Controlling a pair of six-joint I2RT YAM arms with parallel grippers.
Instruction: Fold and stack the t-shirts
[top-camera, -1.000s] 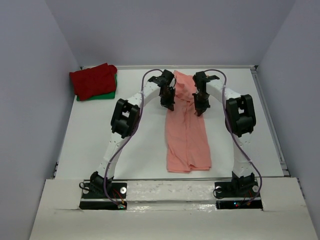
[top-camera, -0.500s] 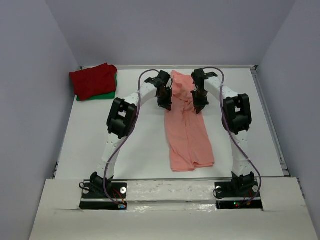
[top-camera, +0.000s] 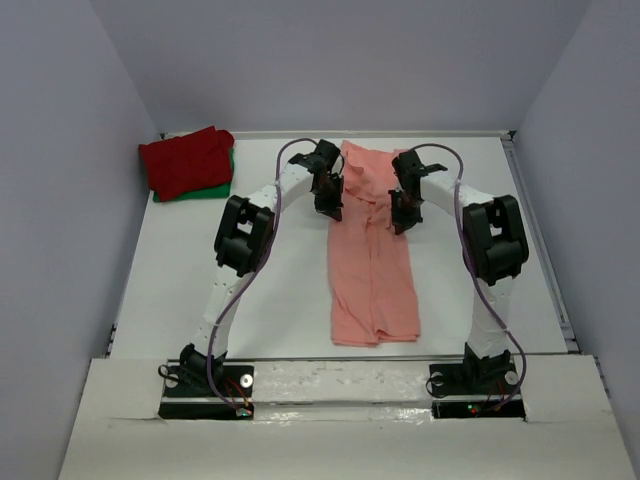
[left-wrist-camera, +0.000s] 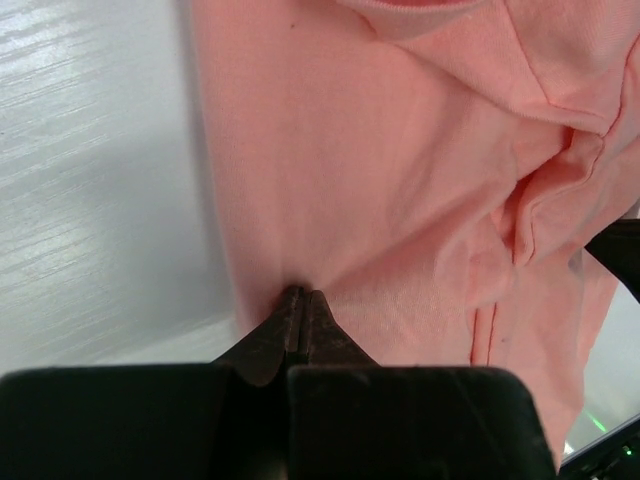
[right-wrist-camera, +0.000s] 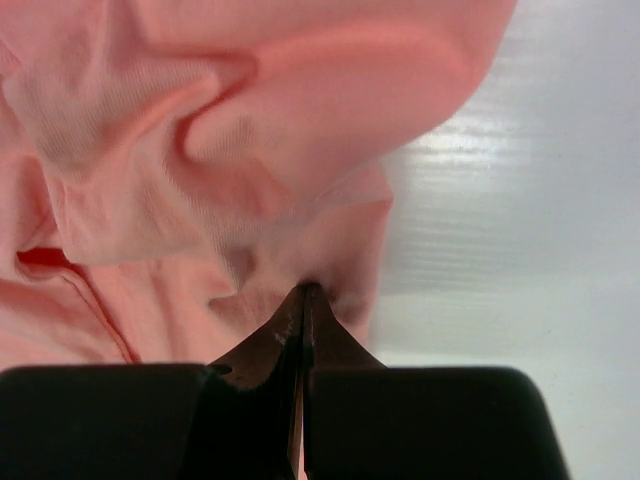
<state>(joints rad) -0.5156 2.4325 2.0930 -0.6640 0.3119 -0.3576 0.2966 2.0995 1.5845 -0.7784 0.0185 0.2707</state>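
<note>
The salmon-pink t-shirt (top-camera: 372, 250) lies as a long narrow strip down the middle of the table, its far end bunched between the two grippers. My left gripper (top-camera: 333, 210) is shut, pinching the shirt's left edge (left-wrist-camera: 300, 292). On the shirt's right edge the right gripper (top-camera: 400, 224) is shut on the cloth (right-wrist-camera: 307, 287). Wrinkled pink cloth (right-wrist-camera: 200, 140) fills the left part of the right wrist view. The dark red t-shirt (top-camera: 187, 160) lies folded on top of the green t-shirt (top-camera: 205, 191) at the far left corner.
The white table (top-camera: 270, 300) is walled by grey panels on the left, back and right. A raised rim (top-camera: 540, 240) runs along the right side. Both arm bases (top-camera: 210, 385) sit at the near edge.
The right gripper has barely moved. The shirt's near hem slid a little left. The left gripper barely moved.
</note>
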